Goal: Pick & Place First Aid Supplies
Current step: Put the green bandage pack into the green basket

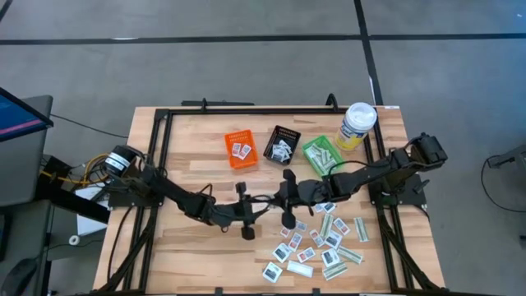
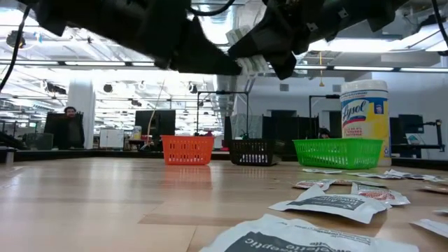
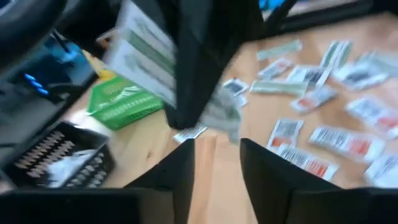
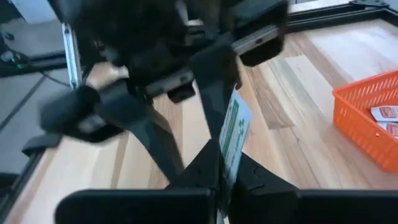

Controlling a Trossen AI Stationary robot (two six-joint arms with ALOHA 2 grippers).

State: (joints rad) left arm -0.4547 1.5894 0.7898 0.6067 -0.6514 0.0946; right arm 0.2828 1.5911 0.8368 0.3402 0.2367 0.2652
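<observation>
packets [image 2: 329,204] lie closest to the low camera, white with dark print, on the table [image 2: 105,203]; further back stand the orange bin [image 2: 187,149], black bin [image 2: 252,151], green bin [image 2: 338,152] and canister [image 2: 365,122], with both arms meeting overhead.

from above, the scatter of packets [image 1: 316,242] sits at about 5 o'clock from the table's middle. the right gripper [image 1: 289,200] and left gripper [image 1: 245,212] are close together near the centre, the bins at 12 o'clock from them.

right wrist view: the right gripper [image 4: 225,171] is pinched narrow on a pale-green strip [image 4: 237,134], held upright, with the left arm's open fingers right behind it.

left wrist view: the left gripper [image 3: 216,163] is spread, nothing between its fingers, and the strip [image 3: 140,50] hangs ahead in the other claw (blurred, but green print shows).

this looks like either a handover or a carry; the green bin is the likely target. next, the strip needs lifting clear and releasing over a bin.
</observation>
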